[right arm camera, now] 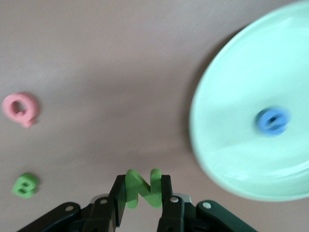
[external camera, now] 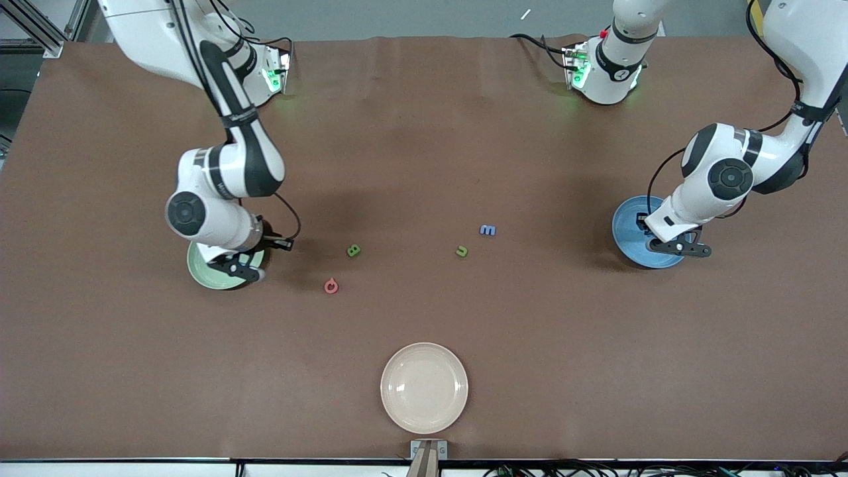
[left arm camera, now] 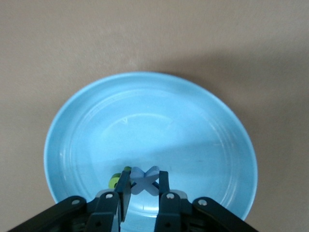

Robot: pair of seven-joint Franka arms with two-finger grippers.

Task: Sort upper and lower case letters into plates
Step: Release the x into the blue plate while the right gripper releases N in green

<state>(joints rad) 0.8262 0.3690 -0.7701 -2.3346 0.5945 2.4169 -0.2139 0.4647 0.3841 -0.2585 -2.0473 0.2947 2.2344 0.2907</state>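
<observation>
My left gripper [external camera: 682,249] is over the blue plate [external camera: 628,228], shut on the blue x [left arm camera: 145,181]. A green p [left arm camera: 115,181] lies in that plate [left arm camera: 193,121] beside the left gripper [left arm camera: 144,176]. My right gripper [external camera: 242,268] is at the mint green plate's [external camera: 204,271] rim, shut on the green N [right arm camera: 143,190]. The blue G [right arm camera: 273,121] lies in the mint plate [right arm camera: 241,154]. On the table between the plates lie the green B [external camera: 354,250], the pink-red Q [external camera: 331,285], the green u [external camera: 462,251] and the blue m [external camera: 487,230].
A cream-beige plate [external camera: 424,387] stands near the table's front edge, nearest the front camera. The Q [right arm camera: 20,109] and the B [right arm camera: 25,185] also show in the right wrist view. The arms' bases [external camera: 606,73] stand at the top of the front view.
</observation>
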